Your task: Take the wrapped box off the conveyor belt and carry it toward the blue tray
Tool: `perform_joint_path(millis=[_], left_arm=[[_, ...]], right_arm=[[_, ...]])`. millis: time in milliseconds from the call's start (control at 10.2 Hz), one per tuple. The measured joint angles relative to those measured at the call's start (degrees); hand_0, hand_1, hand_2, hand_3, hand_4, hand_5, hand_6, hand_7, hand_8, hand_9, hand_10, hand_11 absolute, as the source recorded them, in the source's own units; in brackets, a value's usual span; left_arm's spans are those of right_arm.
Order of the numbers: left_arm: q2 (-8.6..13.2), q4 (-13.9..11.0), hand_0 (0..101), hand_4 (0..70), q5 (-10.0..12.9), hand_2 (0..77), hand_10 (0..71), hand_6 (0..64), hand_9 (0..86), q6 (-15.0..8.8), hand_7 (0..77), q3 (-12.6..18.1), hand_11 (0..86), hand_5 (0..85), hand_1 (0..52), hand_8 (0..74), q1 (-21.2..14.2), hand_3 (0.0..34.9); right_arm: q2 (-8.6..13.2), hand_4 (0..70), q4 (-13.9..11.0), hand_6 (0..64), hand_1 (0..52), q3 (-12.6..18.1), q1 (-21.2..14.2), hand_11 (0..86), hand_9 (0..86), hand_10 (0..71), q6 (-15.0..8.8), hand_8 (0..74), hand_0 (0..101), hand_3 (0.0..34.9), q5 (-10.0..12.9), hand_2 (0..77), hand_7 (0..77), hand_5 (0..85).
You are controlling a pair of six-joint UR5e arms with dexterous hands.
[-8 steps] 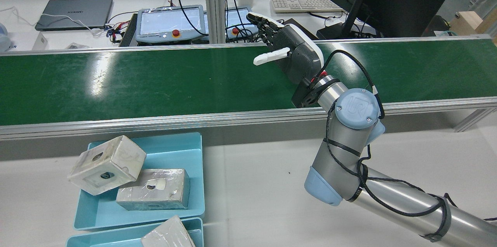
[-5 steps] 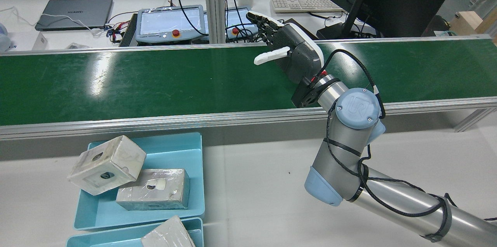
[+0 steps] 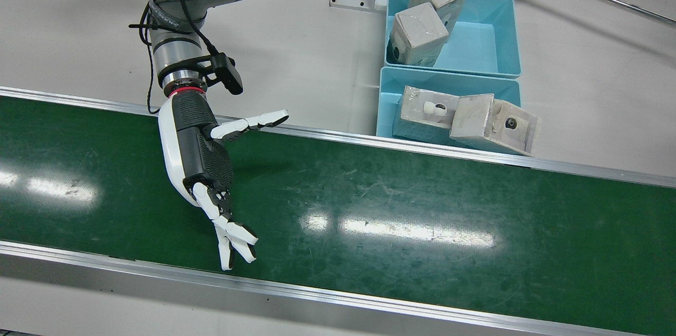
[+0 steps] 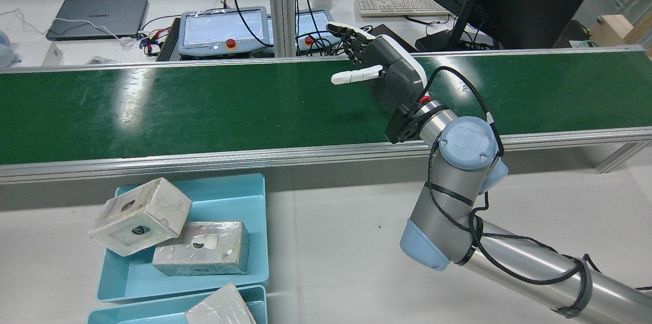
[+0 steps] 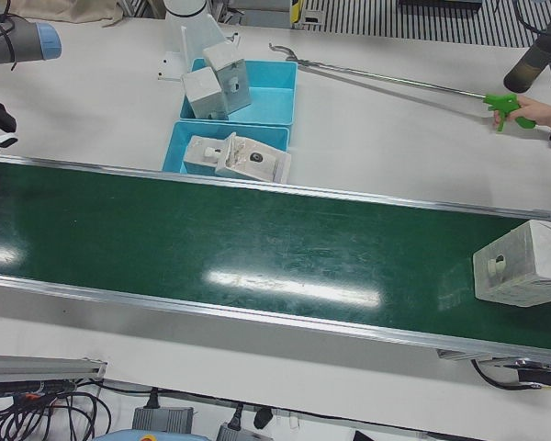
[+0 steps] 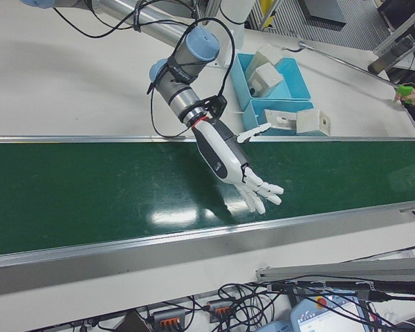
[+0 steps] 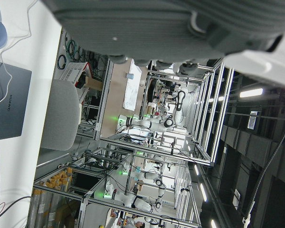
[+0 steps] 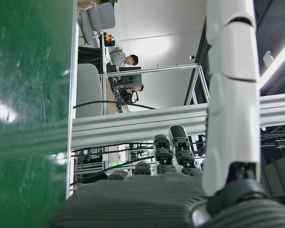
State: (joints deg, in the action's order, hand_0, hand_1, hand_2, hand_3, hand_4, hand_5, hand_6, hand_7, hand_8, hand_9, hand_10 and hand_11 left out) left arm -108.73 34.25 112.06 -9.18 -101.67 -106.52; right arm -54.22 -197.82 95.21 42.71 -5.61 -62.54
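Box (image 5: 522, 264) — pale, cube-like, film-wrapped, dark round mark on one face — sits on the belt (image 5: 257, 248), well apart from the tray (image 5: 257, 138). Right hand (image 3: 203, 161) over belt, fingers spread wide, empty.

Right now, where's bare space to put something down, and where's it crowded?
Free: the green belt between the right hand and the wrapped box, and the white table beside the blue trays. The tray nearer the belt is crowded with boxes.
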Motion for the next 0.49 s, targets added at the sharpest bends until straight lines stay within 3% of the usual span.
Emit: perform_joint_path(millis=[98,295,492], left_arm=[[0.00,0.00,0,0.0,0.00,1.1,0.0,0.5,0.5,0.00,0.5,0.00,0.5,1.1,0.0,0.5,0.00,0.0],[0.00,0.00,0,0.0,0.00,1.1,0.5,0.5,0.5,0.00,0.5,0.00,0.5,1.1,0.0,0.5,0.00,0.0],[0.00,0.00,0,0.0,0.00,1.1,0.5,0.5,0.5,0.00,0.5,0.00,0.5,1.1,0.0,0.5,0.00,0.0]], right_arm=[[-0.02,10.4,-0.17,3.8,14.2,-0.02,0.03,1.1,2.2,0.0,0.06,0.5,49,0.0,0.04,2.7,5.5,16.4],[0.06,10.4,-2.64,3.8,10.4,0.28,0.05,1.1,2.2,0.0,0.28,0.5,47,0.0,0.16,2.2,4.9,16.4],[0.13,10.4,-4.88,3.8,11.5,0.55,0.03,1.1,2.2,0.0,0.88,0.5,47,0.0,0.35,1.6,5.5,18.0]])
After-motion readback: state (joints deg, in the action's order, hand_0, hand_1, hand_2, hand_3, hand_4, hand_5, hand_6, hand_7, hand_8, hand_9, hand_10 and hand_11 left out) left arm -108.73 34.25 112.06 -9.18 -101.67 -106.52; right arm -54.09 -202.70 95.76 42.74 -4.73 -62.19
